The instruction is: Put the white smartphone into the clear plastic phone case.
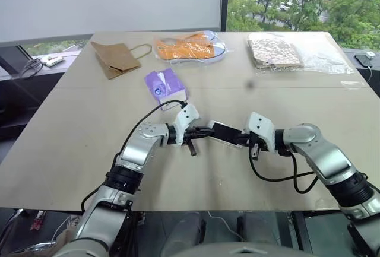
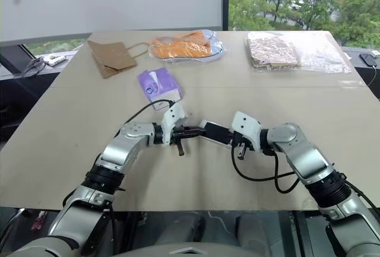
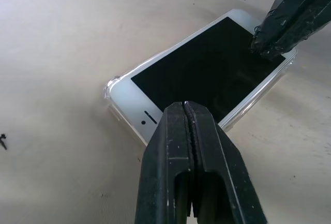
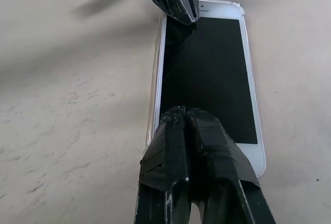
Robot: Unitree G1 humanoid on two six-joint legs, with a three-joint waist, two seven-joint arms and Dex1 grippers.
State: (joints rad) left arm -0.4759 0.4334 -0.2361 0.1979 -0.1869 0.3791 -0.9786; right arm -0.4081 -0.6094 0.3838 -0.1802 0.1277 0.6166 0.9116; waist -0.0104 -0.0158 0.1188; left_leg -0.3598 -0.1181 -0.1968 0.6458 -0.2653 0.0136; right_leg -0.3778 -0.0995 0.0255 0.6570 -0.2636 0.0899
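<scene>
So rn you've got the white smartphone (image 1: 224, 133) lying screen-up on the worktop (image 1: 71, 150), near the front edge, about 6 o'clock from the middle. It's sitting inside the clear plastic phone case (image 3: 115, 95); you can see the glossy clear rim wrapping the corner and long side in the left wrist view, tho I can't tell if every edge is fully snapped in.

Left tool (image 1: 199, 133) comes in from 9 o'clock w/ both fingers pinched fully together, gripping nothing, tip over the earpiece end of the phone. Right tool (image 1: 243, 138) comes in from 3 o'clock, also closed tight w/ nothing between the fingers, tip over the opposite end of the screen. Whether the tips actually press the glass, can't say for sure.

Other stuff, well apart toward 12 o'clock: purple tissue pack (image 1: 165, 85) nearest, brown paper bag (image 1: 116, 57) at approx 11, orange item in a clear bag (image 1: 189, 47), and a beige patterned item in a clear bag (image 1: 274, 53) at approx 1.
</scene>
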